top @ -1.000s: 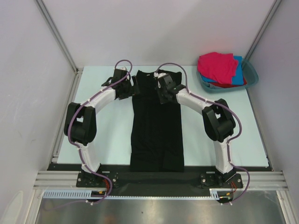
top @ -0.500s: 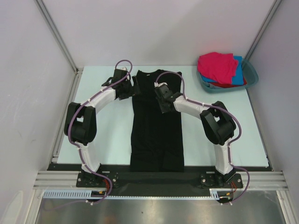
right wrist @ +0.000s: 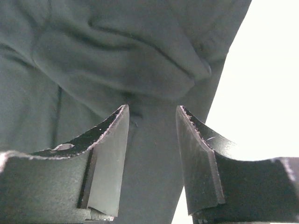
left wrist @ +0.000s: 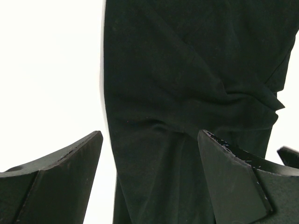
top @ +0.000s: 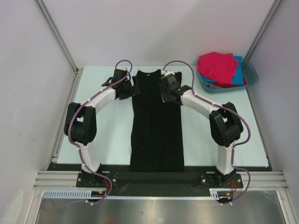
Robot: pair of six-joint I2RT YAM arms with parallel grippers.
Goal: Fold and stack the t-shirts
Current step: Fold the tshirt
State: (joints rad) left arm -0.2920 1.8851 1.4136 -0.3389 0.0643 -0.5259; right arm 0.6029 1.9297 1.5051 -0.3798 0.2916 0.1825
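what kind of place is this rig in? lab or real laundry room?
Most likely a lab test cell, not a home: bare white wall panels in aluminium framing, left arm and right arm bolted to a slotted rail, and a black t-shirt laid out on a pale table.

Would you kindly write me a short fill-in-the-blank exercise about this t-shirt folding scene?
1. The t-shirt laid lengthwise on the table is ____ in colour.
2. The topmost shirt in the teal basin is ____.
3. The left pincer hovers over the dark cloth with its jaws ____.
4. The teal basin stands at the table's far ____ corner.
Missing words: black; pink; open; right.
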